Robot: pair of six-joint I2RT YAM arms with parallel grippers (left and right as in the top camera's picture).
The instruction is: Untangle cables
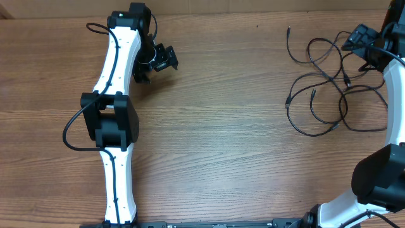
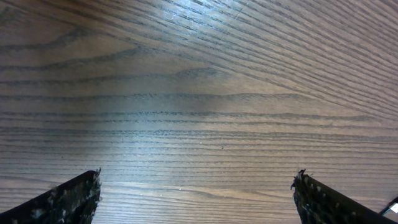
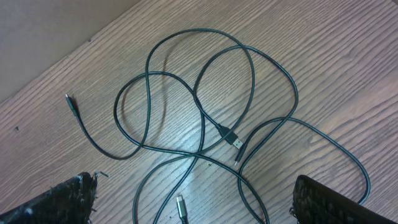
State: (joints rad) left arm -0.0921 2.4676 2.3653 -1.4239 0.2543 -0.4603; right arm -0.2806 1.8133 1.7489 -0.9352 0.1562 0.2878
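The cables (image 1: 326,79) are thin black cords lying in crossed loops on the wooden table at the right side of the overhead view, with small plug tips showing. In the right wrist view the cables (image 3: 205,118) cross one another below the camera, with a silvery plug (image 3: 181,207) between the fingers. My right gripper (image 1: 359,39) is open and empty above the tangle's far right edge; its fingertips (image 3: 196,199) are spread wide. My left gripper (image 1: 166,58) is open and empty far to the left, over bare wood (image 2: 198,196).
The wooden table (image 1: 215,139) spans the view. Its far edge meets a tan surface at the top (image 3: 56,37). The white left arm (image 1: 114,114) stretches along the left side; the right arm's base (image 1: 380,177) sits at the lower right.
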